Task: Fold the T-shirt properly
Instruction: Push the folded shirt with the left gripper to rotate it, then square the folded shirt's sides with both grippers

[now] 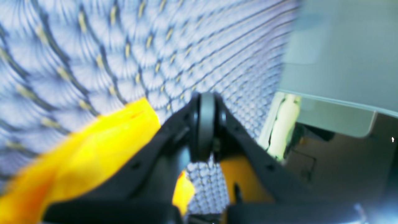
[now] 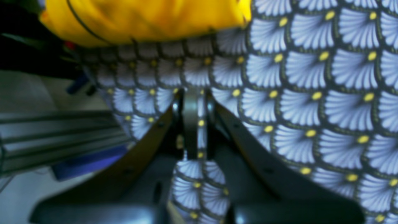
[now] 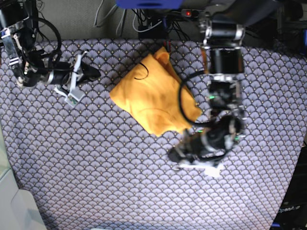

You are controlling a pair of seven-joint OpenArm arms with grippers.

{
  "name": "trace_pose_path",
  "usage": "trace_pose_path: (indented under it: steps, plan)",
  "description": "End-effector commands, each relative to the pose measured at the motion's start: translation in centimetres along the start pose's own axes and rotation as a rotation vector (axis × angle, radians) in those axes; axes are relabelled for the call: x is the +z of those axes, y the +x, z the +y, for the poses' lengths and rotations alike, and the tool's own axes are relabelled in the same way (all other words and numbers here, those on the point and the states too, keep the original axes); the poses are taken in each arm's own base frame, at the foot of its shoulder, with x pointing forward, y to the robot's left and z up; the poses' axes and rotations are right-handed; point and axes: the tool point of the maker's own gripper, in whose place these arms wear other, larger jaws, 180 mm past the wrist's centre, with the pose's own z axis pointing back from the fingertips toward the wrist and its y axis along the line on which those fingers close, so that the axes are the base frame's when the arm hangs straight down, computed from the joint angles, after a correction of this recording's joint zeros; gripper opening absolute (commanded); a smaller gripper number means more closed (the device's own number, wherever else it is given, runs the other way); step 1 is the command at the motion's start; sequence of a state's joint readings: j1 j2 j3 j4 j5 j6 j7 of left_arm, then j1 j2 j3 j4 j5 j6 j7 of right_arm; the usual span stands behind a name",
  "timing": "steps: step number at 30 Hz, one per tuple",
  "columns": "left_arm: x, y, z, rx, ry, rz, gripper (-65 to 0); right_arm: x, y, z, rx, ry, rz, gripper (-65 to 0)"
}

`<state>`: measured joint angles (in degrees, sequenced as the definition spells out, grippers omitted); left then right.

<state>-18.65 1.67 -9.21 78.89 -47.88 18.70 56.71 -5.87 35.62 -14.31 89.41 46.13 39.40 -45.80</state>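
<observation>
Left claw (image 1: 205, 124) pinched empty; only base view shows whole T-shirt (image 3: 153, 96).

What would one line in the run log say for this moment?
T-shirt: bunched on table cover | left gripper: shut, empty, near shirt's edge | right gripper: shut, empty, off to side

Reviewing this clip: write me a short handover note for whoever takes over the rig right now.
Left pincer: shut, empty, by the near corner of the plain yellow-orange cloth T-shirt.
Right pincer: shut, empty, held above the blue-grey scallop-patterned table cover, clear of the shirt.
Done: shirt lies bunched into a rough compact shape mid-table.
Left: edges look uneven; square up and finish the fold.
</observation>
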Motion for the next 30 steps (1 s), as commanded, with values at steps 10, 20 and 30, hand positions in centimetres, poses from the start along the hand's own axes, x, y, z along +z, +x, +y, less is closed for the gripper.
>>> trace_pose_path:
  steps: [10,20,30]
  plan:
    - [10.5,-0.9,10.1,0.223,0.159,-0.018,-65.0,0.6,3.3,-1.8,0.090,-0.064,-0.051,-63.1]
    - [7.5,-7.8,10.7,0.235,0.206,0.058,-65.0,1.5,5.2,-7.7,0.041,-0.157,-0.054,-63.1]
    - [3.9,-7.1,10.3,0.280,0.217,0.003,-65.0,-1.1,6.7,-7.5,0.136,-0.143,0.016,-63.1]
